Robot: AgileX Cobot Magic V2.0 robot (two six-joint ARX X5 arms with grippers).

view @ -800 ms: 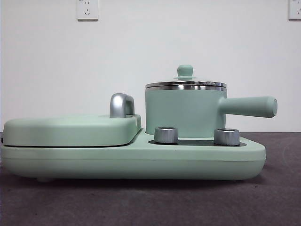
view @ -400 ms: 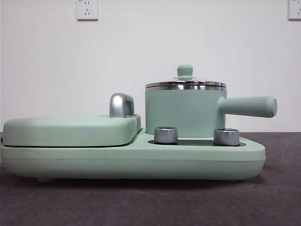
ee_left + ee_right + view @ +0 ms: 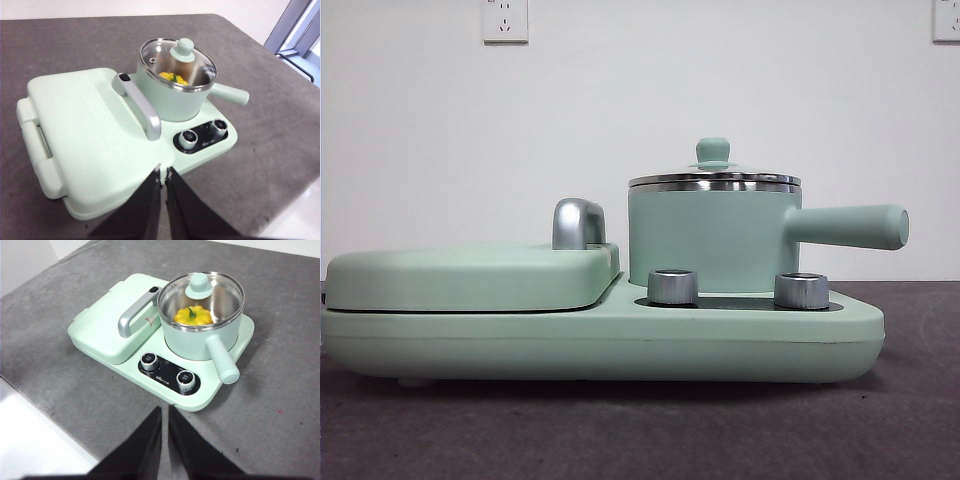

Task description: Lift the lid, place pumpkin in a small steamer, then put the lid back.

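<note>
The small steamer (image 3: 710,240) stands on the right of the mint-green cooker base, its long handle (image 3: 847,226) pointing right. The lid (image 3: 714,176) sits on its rim, with the mint knob (image 3: 713,151) on top. Through the glass, the pumpkin (image 3: 193,316) lies inside the pot; it also shows in the left wrist view (image 3: 173,78). My left gripper (image 3: 163,172) is shut and empty, held high above the table, back from the cooker. My right gripper (image 3: 165,411) is shut and empty, also high and back from it. Neither gripper shows in the front view.
The cooker base (image 3: 600,340) rests on a dark grey table. A flat rectangular cover (image 3: 470,275) with a chrome handle (image 3: 577,223) fills its left half. Two silver dials (image 3: 673,287) (image 3: 802,291) stand in front of the pot. The table's edge (image 3: 50,415) shows below the right gripper.
</note>
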